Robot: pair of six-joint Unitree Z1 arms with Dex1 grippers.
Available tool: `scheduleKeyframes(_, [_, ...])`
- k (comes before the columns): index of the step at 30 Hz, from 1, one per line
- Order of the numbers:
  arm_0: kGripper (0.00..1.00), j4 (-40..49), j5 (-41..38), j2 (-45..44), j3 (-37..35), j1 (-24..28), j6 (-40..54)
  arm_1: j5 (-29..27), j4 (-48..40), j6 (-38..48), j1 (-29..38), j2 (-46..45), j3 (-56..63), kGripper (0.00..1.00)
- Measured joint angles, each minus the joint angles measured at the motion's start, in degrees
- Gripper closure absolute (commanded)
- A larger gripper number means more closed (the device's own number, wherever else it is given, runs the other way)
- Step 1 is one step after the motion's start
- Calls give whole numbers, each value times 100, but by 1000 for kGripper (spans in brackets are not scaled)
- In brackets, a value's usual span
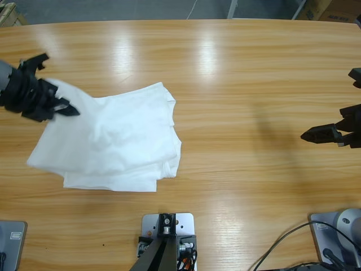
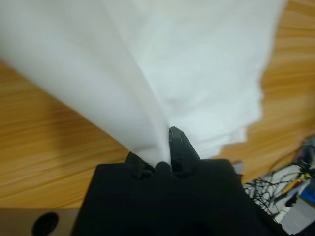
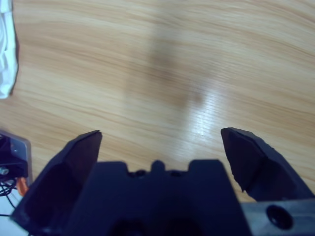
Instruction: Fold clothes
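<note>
The white T-shirt (image 1: 121, 138) lies partly folded and rumpled on the left half of the wooden table (image 1: 242, 84). Its upper left corner is lifted off the wood. My left gripper (image 1: 65, 107) comes in from the left edge and is shut on that corner. In the left wrist view the fabric (image 2: 197, 64) fans out from between the left gripper's (image 2: 165, 142) pinched jaws. My right gripper (image 1: 328, 107) hovers open at the far right edge over bare wood, well away from the shirt. In the right wrist view the right gripper (image 3: 160, 135) holds nothing, and a strip of the T-shirt (image 3: 7, 54) shows at the top left.
Bare wood stretches between the shirt and the right gripper. Cables (image 1: 287, 248) run off the table's front edge at the lower right.
</note>
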Motion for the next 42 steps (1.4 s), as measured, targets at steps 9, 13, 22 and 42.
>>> scheduleKeyframes(9, [1000, 373, -269, 968, -1613, -956, -259, 30, -184, 0, -1, 220, 35, 13])
scheduleKeyframes(13, [1000, 435, -373, 1452, -1960, -1331, -317, 34, -260, 1, -1, 356, 56, 13])
scheduleKeyframes(22, [1000, 649, -625, 2159, -3132, -1557, -417, 45, -374, 1, -1, 494, 115, 13])
scheduleKeyframes(42, [32, 697, -2920, 3601, -5301, -2394, -430, 80, -427, 1, -4, 537, 155, 18])
